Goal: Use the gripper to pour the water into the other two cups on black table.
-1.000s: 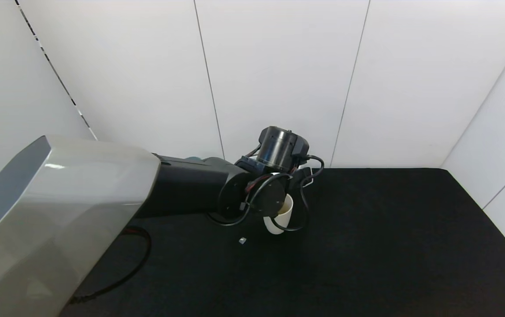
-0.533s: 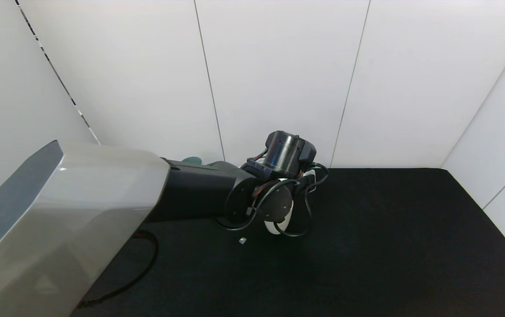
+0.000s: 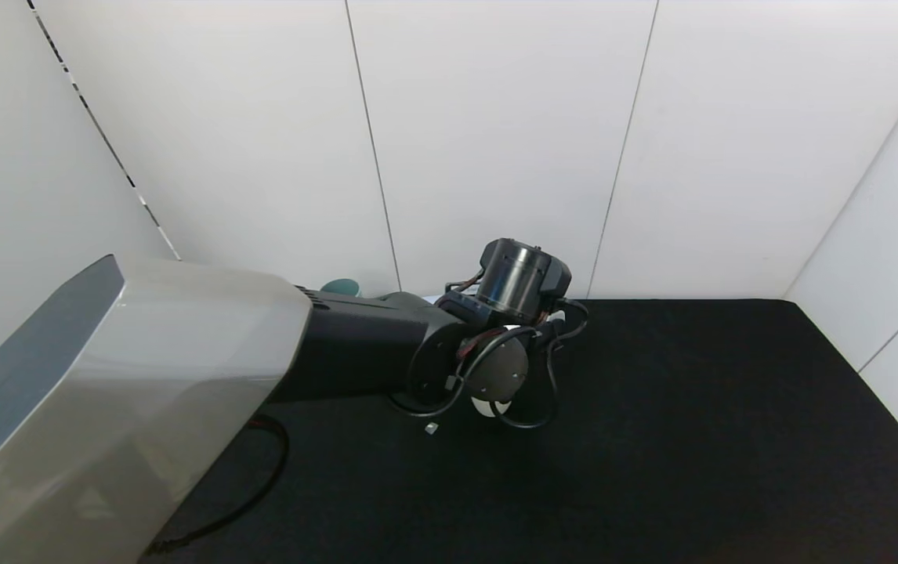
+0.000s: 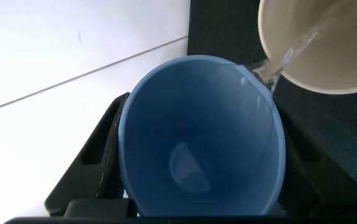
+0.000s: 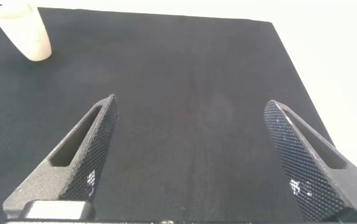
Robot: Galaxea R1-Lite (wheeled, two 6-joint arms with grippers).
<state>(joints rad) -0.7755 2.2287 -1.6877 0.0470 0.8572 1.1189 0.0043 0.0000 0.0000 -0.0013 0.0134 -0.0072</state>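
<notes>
Your left gripper [image 3: 531, 345] is at work just beyond the middle of the black table [image 3: 692, 439], and the left wrist view shows it clamped around a light blue cup [image 4: 200, 137], tipped so that a thin stream of water [image 4: 287, 59] runs off its lip into the beige cup [image 4: 324, 43]. So you are in the pouring step, filling one of the two target cups. From the head camera the beige cup [image 3: 490, 406] is almost hidden beneath the wrist, only a pale sliver showing, and a small grey bit [image 3: 431, 428] lies on the cloth at about eight o'clock from it. The teal cup [image 3: 341, 287] peeks out behind the forearm, at roughly ten o'clock from the beige one and near the back wall; whether it already holds water you cannot tell. Your right gripper [image 5: 197, 155] hangs idle over bare cloth with its fingers spread wide, the beige cup [image 5: 23, 31] far off at its eleven o'clock. Little water looks left in the blue cup, so next you likely need to level it gently before the stream dribbles down the outside, then lift clear of the beige rim and carry it towards the teal cup.
</notes>
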